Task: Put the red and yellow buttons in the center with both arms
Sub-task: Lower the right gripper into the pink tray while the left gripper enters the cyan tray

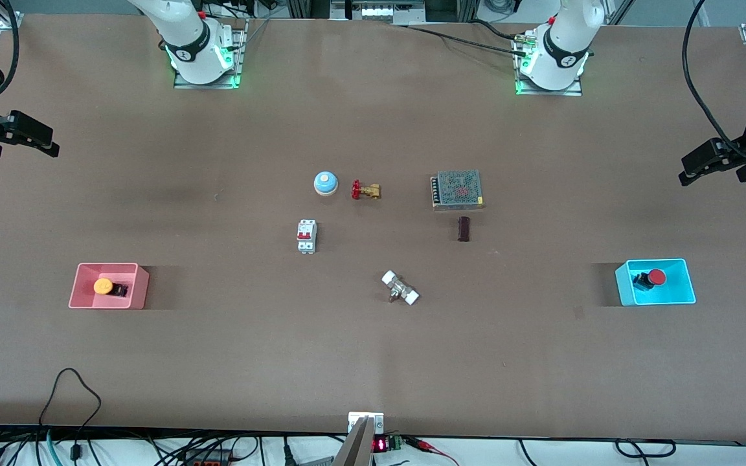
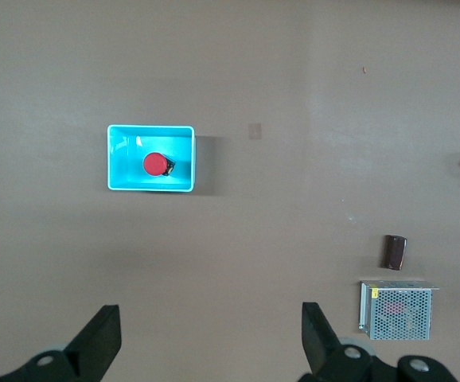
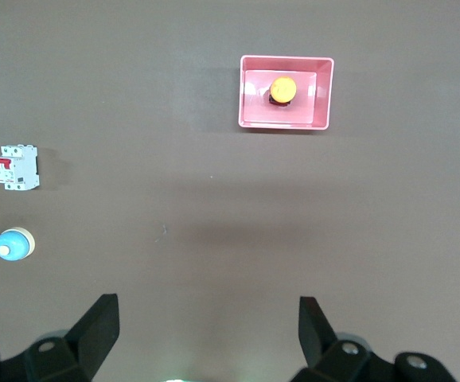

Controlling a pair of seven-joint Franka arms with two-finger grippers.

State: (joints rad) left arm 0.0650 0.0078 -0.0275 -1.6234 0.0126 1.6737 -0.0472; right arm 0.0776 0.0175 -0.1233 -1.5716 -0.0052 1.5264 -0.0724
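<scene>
The orange-yellow button (image 1: 102, 285) lies in the pink bin (image 1: 109, 265) toward the right arm's end of the table. It also shows in the right wrist view (image 3: 283, 87). The red button (image 1: 656, 277) lies in the cyan bin (image 1: 656, 261) toward the left arm's end, and also shows in the left wrist view (image 2: 154, 164). My right gripper (image 1: 46, 139) hangs open and empty high over its end of the table (image 3: 208, 310). My left gripper (image 1: 690, 169) hangs open and empty high over its own end (image 2: 212, 318). The brown tabletop centre (image 1: 373, 246) is bare between other parts.
Around the middle stand a blue-and-cream bell (image 1: 325, 183), a brass valve with a red handwheel (image 1: 365, 190), a white circuit breaker (image 1: 306, 235), a mesh-topped power supply (image 1: 456, 189), a small dark block (image 1: 463, 228) and a white-ended fitting (image 1: 400, 288).
</scene>
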